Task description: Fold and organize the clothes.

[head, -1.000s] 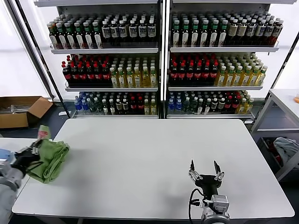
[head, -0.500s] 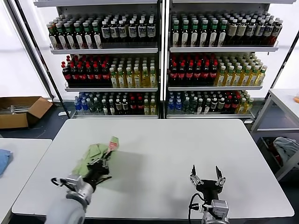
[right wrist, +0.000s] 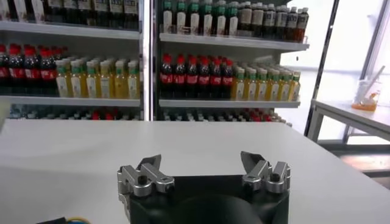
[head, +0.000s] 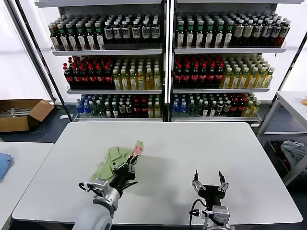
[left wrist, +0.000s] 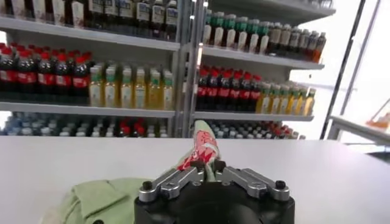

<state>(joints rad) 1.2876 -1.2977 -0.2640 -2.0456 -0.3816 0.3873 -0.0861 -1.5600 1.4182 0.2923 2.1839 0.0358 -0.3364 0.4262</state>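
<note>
A light green polo shirt (head: 115,159) with a red-and-white print lies bunched on the white table (head: 168,143), left of centre. My left gripper (head: 128,165) is shut on a fold of it. In the left wrist view the fingers pinch the printed cloth (left wrist: 201,149), which stands up between them, with the gripper (left wrist: 206,164) low over the table. My right gripper (head: 209,177) is open and empty near the table's front edge, right of centre; it also shows in the right wrist view (right wrist: 204,164) above bare table.
Shelves of bottles (head: 168,62) stand behind the table. A second table (head: 14,158) with a blue cloth (head: 3,164) is at the left. A cardboard box (head: 21,112) lies on the floor. A side table (head: 292,103) and a bin of clothes (head: 293,153) stand at the right.
My left gripper has carried the green shirt from the left table edge rightward onto the middle-left of the table. The right gripper has barely moved.
</note>
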